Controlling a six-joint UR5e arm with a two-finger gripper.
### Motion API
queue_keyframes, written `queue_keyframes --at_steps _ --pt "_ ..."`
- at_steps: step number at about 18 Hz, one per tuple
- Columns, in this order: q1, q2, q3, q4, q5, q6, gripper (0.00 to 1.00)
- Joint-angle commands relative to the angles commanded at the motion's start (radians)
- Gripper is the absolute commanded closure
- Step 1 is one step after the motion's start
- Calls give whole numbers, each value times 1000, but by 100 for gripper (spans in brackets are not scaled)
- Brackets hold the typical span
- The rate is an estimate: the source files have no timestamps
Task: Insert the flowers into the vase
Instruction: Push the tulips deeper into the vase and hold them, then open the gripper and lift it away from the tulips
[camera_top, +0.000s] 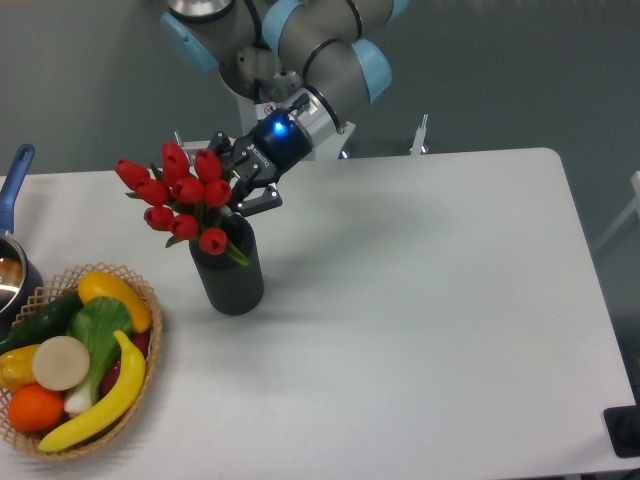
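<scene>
A grey wall fills the top of the frame behind a white worktop (420, 300) that spans most of the picture. Left of centre stands the vase (232, 275), a dark grey cylinder, upright on the worktop. The flowers (180, 195) sit in its mouth: the red tulip buds spread up and to the left above the rim, with a green leaf hanging over the rim on the right side.

The arm reaches down from the top centre of the frame, and the end effector (248, 190) sits just right of the buds, above the vase, with a blue light glowing on its body. Its dark fingers are close against the stems and leaves, but whether they are clamped on the bunch or spread apart cannot be told from this view.

In the lower left corner lies a wicker basket (150, 300) holding colourful fruit and vegetables, well apart from the vase's base. At the left edge, a metal pot (12, 275) with a blue handle is partly cut off.
</scene>
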Motion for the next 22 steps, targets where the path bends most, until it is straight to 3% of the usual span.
queue_keyframes --at_steps 7,9,11,14,18,22 --pt "35 12 -29 0 2 0 25" --pt "70 50 -54 0 2 0 20" --pt "98 89 -80 0 3 0 8" --pt "144 133 -104 0 2 -3 8" --pt "190 178 -71 -2 18 -15 0" --pt "204 210 61 -5 306 -139 0"
